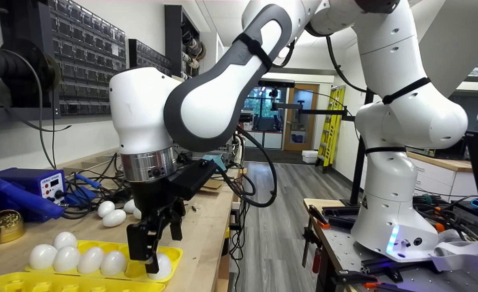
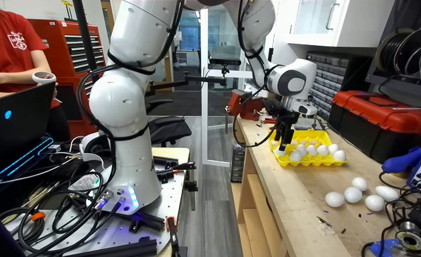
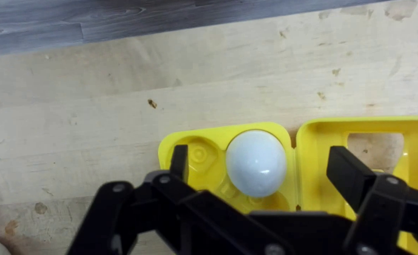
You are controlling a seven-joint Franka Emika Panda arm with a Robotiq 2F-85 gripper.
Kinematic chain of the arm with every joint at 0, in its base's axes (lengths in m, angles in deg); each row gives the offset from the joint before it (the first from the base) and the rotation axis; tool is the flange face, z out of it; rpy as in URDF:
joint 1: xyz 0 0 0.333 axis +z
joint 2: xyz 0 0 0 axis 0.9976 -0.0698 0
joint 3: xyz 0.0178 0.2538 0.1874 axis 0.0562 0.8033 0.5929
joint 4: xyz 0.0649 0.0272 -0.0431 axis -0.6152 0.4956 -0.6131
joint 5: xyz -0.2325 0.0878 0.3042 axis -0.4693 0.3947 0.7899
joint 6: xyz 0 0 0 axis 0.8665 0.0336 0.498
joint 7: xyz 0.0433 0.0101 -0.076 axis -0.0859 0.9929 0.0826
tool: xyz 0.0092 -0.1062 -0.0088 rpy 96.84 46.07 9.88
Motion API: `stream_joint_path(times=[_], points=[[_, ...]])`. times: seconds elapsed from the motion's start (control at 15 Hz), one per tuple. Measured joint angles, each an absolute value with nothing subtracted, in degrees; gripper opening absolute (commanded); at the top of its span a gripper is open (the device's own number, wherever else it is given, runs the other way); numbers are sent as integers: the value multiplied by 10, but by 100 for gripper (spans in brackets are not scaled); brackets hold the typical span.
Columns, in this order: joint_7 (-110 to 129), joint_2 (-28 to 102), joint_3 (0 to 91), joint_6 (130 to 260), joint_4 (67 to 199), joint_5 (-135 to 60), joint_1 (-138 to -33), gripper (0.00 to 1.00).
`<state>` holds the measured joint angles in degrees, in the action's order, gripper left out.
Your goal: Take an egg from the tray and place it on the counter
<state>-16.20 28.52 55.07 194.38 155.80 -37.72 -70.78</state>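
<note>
The jaws stand wide apart, a white egg showing between them near the middle of the wrist view, with a gap to either side of it. The egg sits in a corner of the yellow tray, next to a cup whose floor shows. One jaw covers part of that cup in the wrist view, left of the egg; the other hangs over the tray's opened-out lid, to the right. How low they reach, I can't quite tell.

More white eggs sit in the tray, right of centre in an exterior view. The tray rests near the edge of a long light-wood surface. Five loose eggs lie on it toward the lower right of the frame in an exterior view.

Farther out, a blue box with dials is at the left in an exterior view, and a red-and-black toolbox at the right in an exterior view. The white arm reaches in from the upper right of the frame, its base on a grey metal surface. A yellow ladder stands right of centre. At the upper left in an exterior view, someone in a red shirt stands by a laptop and a red tool chest.
</note>
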Motion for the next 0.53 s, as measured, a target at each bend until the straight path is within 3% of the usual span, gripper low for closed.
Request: stream_joint_path(times=[0.27,0.33,0.53], points=[[-162,269,541,1948,1545,-377,-708,100],[-162,267,540,1948,1544,-377,-708,83],[-162,262,539,1949,1541,-375,-708,59]])
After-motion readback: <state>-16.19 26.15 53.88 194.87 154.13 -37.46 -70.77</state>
